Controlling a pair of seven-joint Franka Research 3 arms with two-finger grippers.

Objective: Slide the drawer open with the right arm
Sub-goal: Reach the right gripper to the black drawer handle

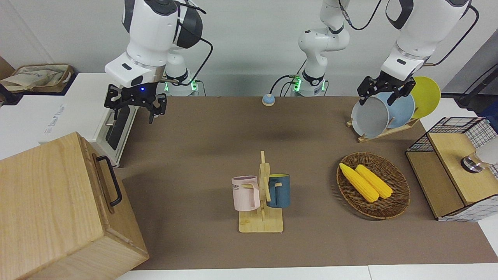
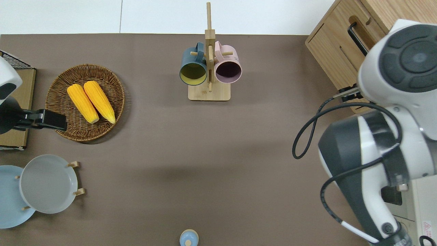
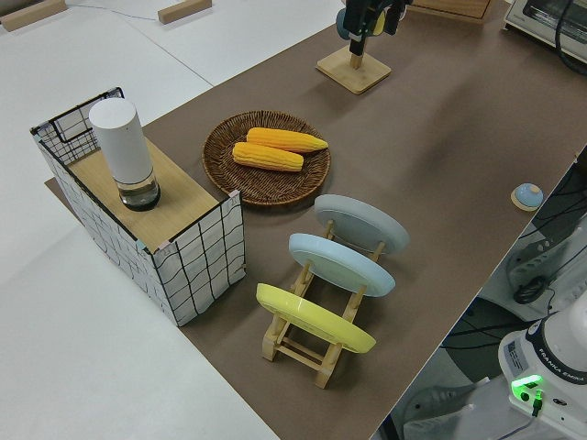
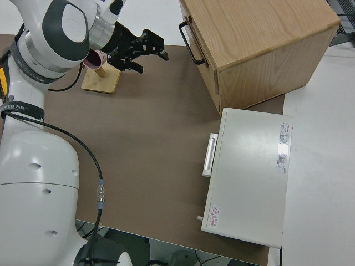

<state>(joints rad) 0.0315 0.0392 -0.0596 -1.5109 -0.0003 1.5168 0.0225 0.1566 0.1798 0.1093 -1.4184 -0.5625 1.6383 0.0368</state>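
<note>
The light-wood cabinet (image 1: 50,202) stands at the right arm's end of the table. Its drawer (image 1: 102,182) sits flush with the cabinet front. The black bar handle (image 1: 110,179) also shows in the overhead view (image 2: 355,36) and the right side view (image 4: 191,47). My right gripper (image 1: 133,112) is open and empty, with its blue wrist light on. It hangs over the brown mat, between the mug rack and the cabinet, clear of the handle (image 4: 157,47). In the overhead view my own arm hides it. My left gripper (image 1: 376,99) is parked and open.
A white toaster oven (image 1: 113,128) stands beside the cabinet, nearer to the robots. A wooden mug rack (image 1: 261,198) holds two mugs mid-table. A wicker basket (image 1: 393,206) with corn, a plate rack (image 1: 383,134), a mesh cabinet (image 1: 455,167) and a small bell (image 1: 268,100) are also there.
</note>
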